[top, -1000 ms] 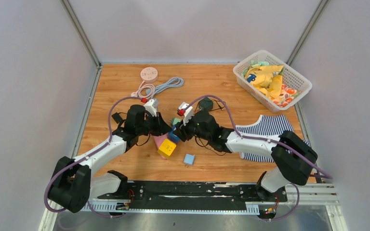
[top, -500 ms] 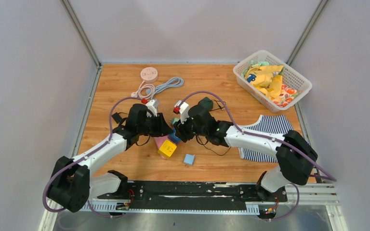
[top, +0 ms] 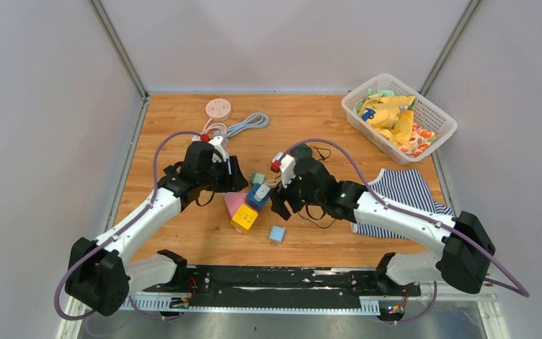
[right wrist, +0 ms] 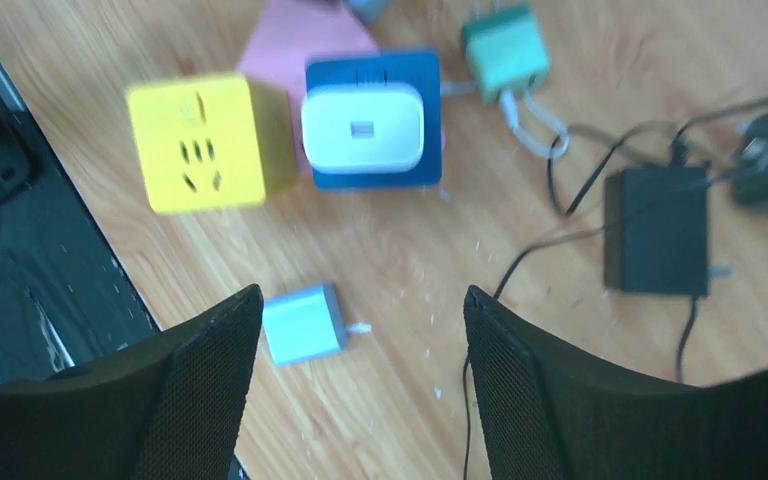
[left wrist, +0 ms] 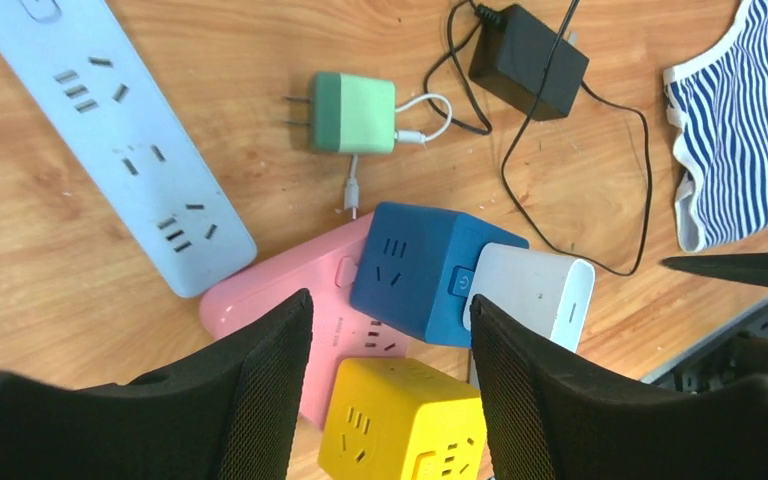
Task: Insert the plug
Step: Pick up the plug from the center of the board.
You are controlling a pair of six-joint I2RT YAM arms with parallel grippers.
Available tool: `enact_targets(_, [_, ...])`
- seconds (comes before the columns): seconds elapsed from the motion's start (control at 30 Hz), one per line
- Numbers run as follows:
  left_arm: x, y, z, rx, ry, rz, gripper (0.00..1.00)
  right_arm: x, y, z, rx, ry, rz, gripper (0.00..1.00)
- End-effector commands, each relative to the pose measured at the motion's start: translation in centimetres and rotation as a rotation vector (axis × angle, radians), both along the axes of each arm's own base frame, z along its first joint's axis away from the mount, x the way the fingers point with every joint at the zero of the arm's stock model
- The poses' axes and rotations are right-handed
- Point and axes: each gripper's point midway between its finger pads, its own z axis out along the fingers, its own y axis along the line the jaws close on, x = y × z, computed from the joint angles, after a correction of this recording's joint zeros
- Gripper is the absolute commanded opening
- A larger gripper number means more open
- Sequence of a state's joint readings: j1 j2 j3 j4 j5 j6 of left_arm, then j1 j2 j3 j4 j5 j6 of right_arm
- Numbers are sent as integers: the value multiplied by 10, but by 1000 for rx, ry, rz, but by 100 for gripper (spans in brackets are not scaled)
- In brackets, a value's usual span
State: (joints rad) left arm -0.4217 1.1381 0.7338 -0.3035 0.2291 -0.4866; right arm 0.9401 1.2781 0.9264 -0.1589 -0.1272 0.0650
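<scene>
Vs. prior frames, both arms have risen slightly but still hover close to the socket cluster: L gripper (left wrist: 390,305) near-left, R gripper (right wrist: 362,295) near-right. Both jaws released, empty. The white plug (right wrist: 363,128) sits seated in blue cube socket (left wrist: 410,270) (task prob. done), which is braced by pink strip (left wrist: 270,300) and yellow cube (right wrist: 200,145). Retreat room upward; black adapter (right wrist: 657,230) and its cord crowd the R side.

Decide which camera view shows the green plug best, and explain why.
Left wrist: the green plug lies sharp and whole, with both prongs visible. The right wrist shows it blurred near the top edge. The top external shows only a small green speck.
</scene>
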Motion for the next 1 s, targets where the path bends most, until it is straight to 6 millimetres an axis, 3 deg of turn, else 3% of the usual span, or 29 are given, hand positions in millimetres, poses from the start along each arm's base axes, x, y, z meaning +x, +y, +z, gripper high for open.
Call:
enact_targets(0.0, [-1, 18, 18, 93, -61, -1, 63, -24, -23, -51, -108, 111, 8, 72])
enact_targets(0.17, [-10, 29, 31, 107, -96, 29, 70, -48, -12, -82, -157, 132, 81, 75])
enact_targets(0.33, [-31, 27, 24, 64, -65, 0, 73, -57, -4, -112, -231, 123, 120, 82])
enact_targets(0.6, [-50, 25, 26, 23, -75, -43, 71, -61, -3, -140, -305, 125, 130, 76])
enact_targets(0.7, [-53, 25, 29, 16, -83, -50, 70, -60, -4, -140, -304, 124, 121, 65])
enact_targets(0.83, [-58, 19, 36, -33, -80, -73, 66, -59, -1, -125, -264, 99, 119, 48])
enact_targets(0.97, [-69, 5, 46, -120, -66, -130, 64, -58, 3, -97, -189, 57, 125, 44])
